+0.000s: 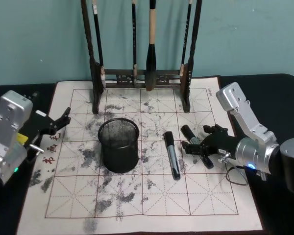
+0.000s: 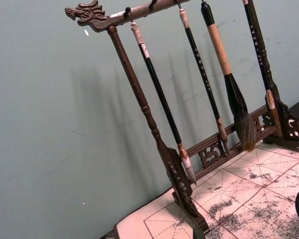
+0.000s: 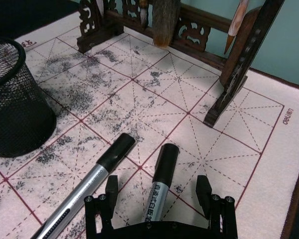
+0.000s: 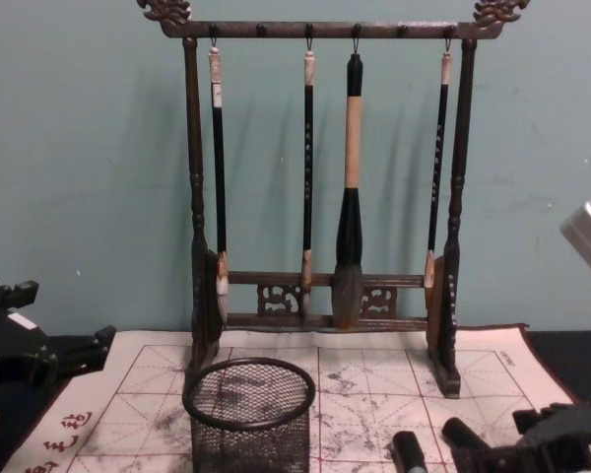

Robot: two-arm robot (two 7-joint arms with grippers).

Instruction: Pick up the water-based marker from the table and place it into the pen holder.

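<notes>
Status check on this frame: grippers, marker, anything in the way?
Right gripper open, low, straddling black marker on the mat, not lifted. Left gripper open, parked at mat's left edge. Grey marker lies close alongside; pen holder farther left.

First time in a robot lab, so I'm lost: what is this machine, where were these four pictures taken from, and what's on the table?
It is a robot with two arms, each ending in a two-fingered gripper. One picture looks down from its head, one looks across from its chest, and one comes from each wrist. On the dark table lies an ink-smudged white mat with a black mesh pen holder, a wooden brush rack holding four hanging brushes, and two markers. The right gripper sits open astride the black marker, beside the silver marker. Nothing is held. The left gripper is open at the mat's left edge.
</notes>
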